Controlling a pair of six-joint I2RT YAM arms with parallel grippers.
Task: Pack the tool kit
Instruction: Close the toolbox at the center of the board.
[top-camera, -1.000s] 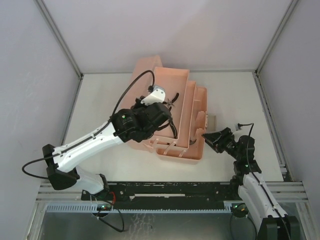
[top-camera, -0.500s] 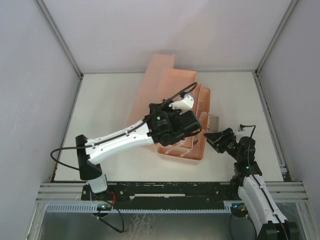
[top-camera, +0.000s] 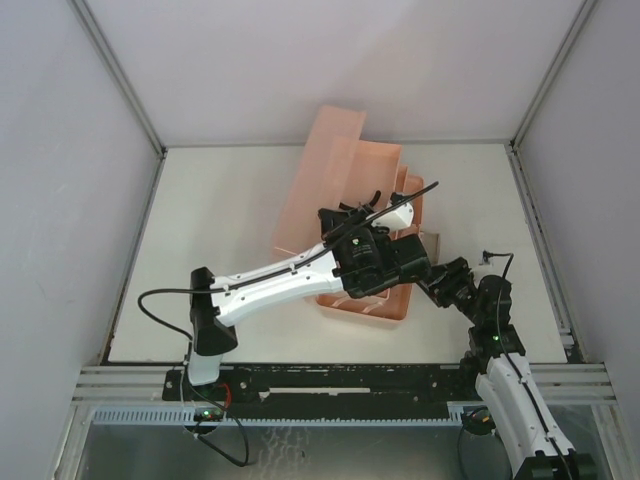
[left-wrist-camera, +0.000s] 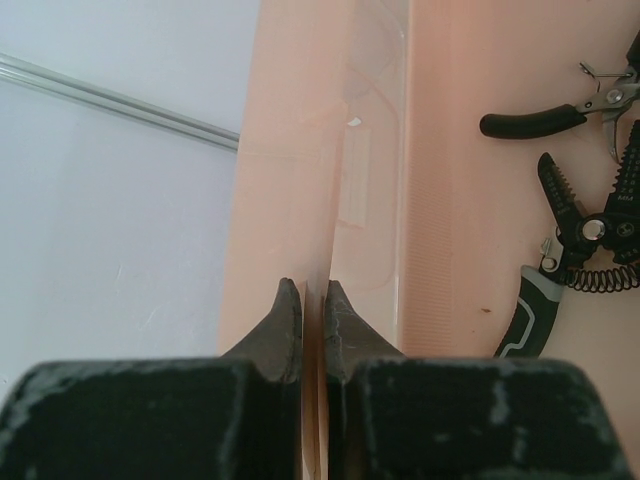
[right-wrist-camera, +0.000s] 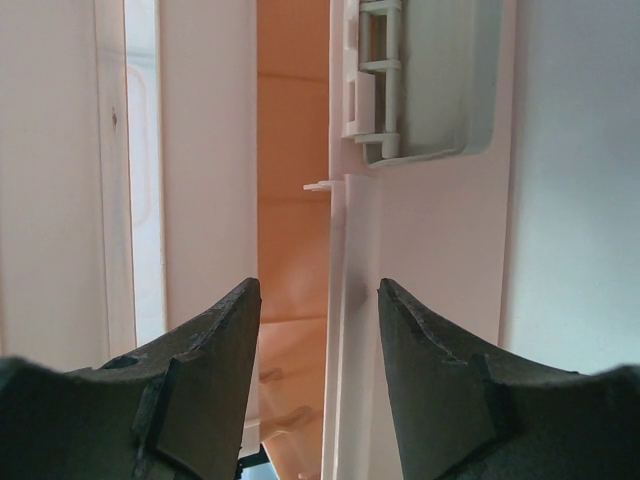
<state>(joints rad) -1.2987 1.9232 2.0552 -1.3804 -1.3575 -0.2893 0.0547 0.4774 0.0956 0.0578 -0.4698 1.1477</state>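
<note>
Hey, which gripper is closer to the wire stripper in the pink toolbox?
Left. The left gripper pinches a toolbox wall with the wire stripper just inside it. The right gripper sits open at the outer edge by the latch.

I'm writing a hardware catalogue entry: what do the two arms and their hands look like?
The left arm and right arm have white shells, black joints and loose black cables. The left hand and right hand have two matte black tapering fingers.

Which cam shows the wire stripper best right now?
Left wrist: the stripper lies close and sharp on the box floor, beside black-handled pliers. Top external shows only dark handles past the left arm, too small to tell apart. Right wrist shows only box walls.
</note>
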